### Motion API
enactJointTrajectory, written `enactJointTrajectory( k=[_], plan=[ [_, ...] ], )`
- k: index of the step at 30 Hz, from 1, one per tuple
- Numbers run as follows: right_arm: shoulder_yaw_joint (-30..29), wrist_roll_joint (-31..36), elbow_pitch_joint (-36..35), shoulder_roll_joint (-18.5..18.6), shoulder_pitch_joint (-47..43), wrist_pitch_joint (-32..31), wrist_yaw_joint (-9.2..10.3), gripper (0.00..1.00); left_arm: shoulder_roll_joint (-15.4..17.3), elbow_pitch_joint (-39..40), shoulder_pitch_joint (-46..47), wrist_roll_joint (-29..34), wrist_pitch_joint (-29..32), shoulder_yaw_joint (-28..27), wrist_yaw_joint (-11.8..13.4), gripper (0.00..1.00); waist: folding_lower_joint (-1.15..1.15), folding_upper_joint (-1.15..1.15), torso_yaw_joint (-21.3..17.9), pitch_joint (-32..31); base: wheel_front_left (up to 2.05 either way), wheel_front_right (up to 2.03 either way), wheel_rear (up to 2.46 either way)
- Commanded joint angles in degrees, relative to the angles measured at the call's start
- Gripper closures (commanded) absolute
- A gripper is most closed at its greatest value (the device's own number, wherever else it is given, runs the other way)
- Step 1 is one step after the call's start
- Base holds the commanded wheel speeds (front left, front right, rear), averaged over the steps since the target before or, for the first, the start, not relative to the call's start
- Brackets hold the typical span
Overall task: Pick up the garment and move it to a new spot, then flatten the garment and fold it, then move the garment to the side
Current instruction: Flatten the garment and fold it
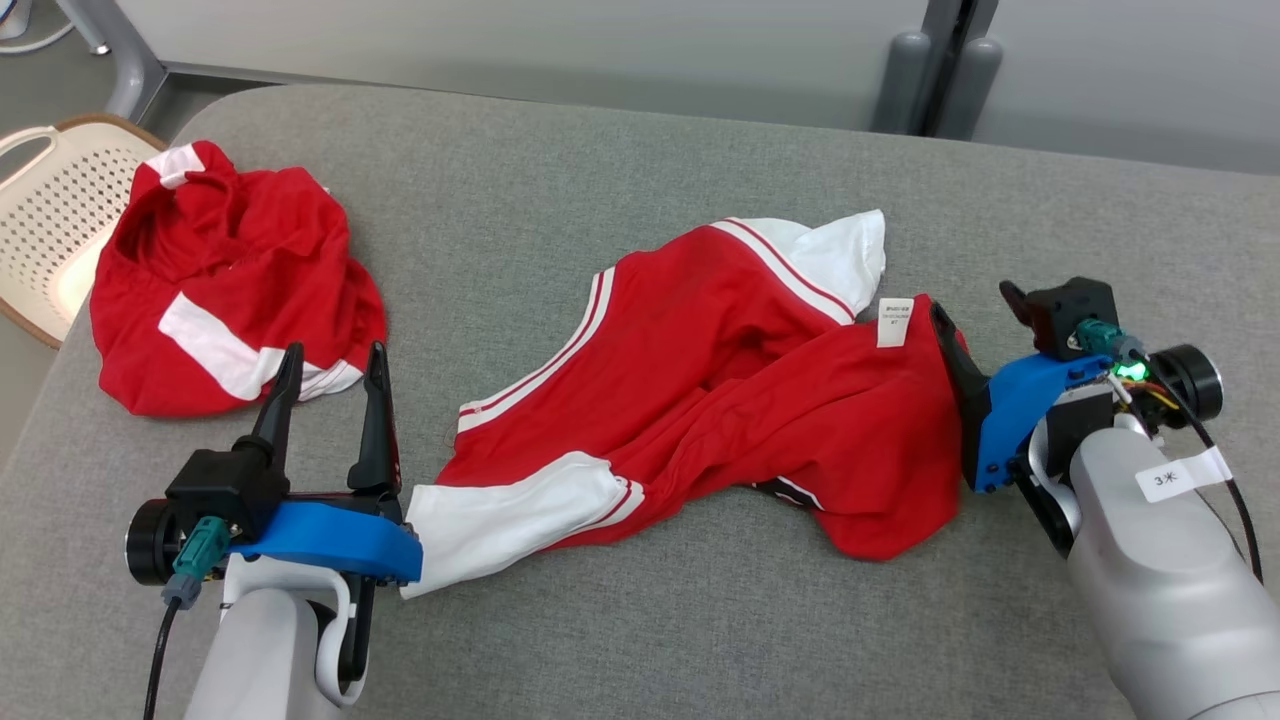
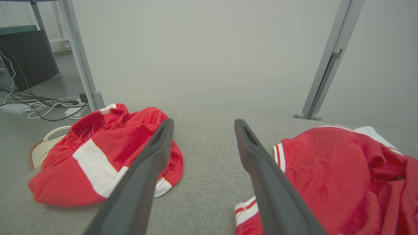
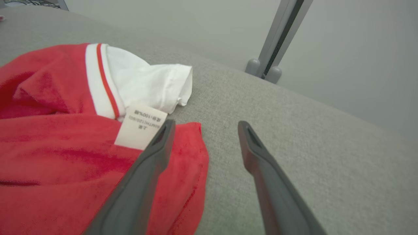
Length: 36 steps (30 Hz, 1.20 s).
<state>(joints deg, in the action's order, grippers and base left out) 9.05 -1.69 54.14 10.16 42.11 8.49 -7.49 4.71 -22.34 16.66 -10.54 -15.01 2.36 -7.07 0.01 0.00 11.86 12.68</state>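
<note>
Red knit cloth with white sleeves, the garment (image 1: 700, 380) is lying rumpled across the middle of the grey padded table (image 1: 600, 160), its body twisting into a thick ridge and a white care label (image 1: 895, 322) showing near the right hem. It is looking light, soft and limp, so it will likely be sagging and dragging when lifted; the cleanest holds appear to be the near white sleeve (image 1: 510, 510) on the left and the red hem corner by the label on the right. The left gripper (image 1: 335, 355) is hovering just beside that sleeve with its fingers spread apart and gripping nothing. The right gripper (image 3: 205, 123) is sitting at the hem, fingers likewise apart, one finger lying over the red edge and the other over bare table. A second red and white garment (image 1: 225, 280) is bunching in a heap at the table's far left, near enough to be limiting room for spreading that way. A white perforated basket (image 1: 50, 200) is standing off the table's left edge.
</note>
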Motion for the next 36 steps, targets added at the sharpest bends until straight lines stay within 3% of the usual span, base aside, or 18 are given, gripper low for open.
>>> enactJointTrajectory(
  k=[1,11,12,13,14,15,29,36],
  plan=[
    [0.5,-0.6,2.4,0.5,1.1,-0.1,-0.01,0.00,-0.3,0.1,1.3,-0.2,-0.2,0.0,-0.1,0.00,-0.01,0.00,1.0,0.9,0.00,0.00,0.00],
    [3.8,-2.3,13.3,-0.9,4.4,-0.3,-0.01,0.00,-0.7,0.0,2.1,-0.3,-0.2,0.0,-0.4,0.00,-0.01,0.00,1.3,1.9,0.00,0.00,0.00],
    [4.2,-2.4,14.0,-1.0,4.6,-0.3,-0.01,0.30,-0.7,-0.1,2.2,-0.3,-0.2,0.0,-0.4,0.00,-0.01,0.00,1.3,1.9,0.00,0.00,0.00],
    [4.2,-2.4,14.0,-1.0,4.6,-0.3,-0.01,0.30,-0.7,-0.1,2.2,-0.3,-0.2,0.0,-0.4,0.00,-0.01,0.00,1.3,1.9,0.00,0.00,0.00],
    [4.4,-2.7,14.5,-1.2,5.0,0.1,-0.01,0.73,-0.8,-0.1,2.3,-0.3,-0.2,0.0,-0.4,0.00,-0.01,0.00,1.3,1.9,0.00,0.00,0.00],
    [4.7,-2.9,14.9,-1.3,5.3,0.2,-0.01,1.00,-0.8,-0.1,2.3,-0.3,-0.2,-0.1,-0.4,0.00,-0.01,0.00,1.3,1.9,0.00,0.00,0.00],
    [4.5,-6.3,14.1,3.2,10.6,6.4,0.00,1.00,0.0,-0.2,0.3,0.2,-0.2,-1.4,-0.5,0.00,-0.01,0.00,-0.9,-0.7,0.00,0.00,0.00],
    [1.5,-5.5,5.0,5.4,8.9,6.8,-0.01,1.00,0.3,0.4,-1.3,0.5,-0.2,-2.2,-0.6,0.00,-0.01,0.00,-4.0,-2.9,0.00,0.00,0.00]
  ],
)
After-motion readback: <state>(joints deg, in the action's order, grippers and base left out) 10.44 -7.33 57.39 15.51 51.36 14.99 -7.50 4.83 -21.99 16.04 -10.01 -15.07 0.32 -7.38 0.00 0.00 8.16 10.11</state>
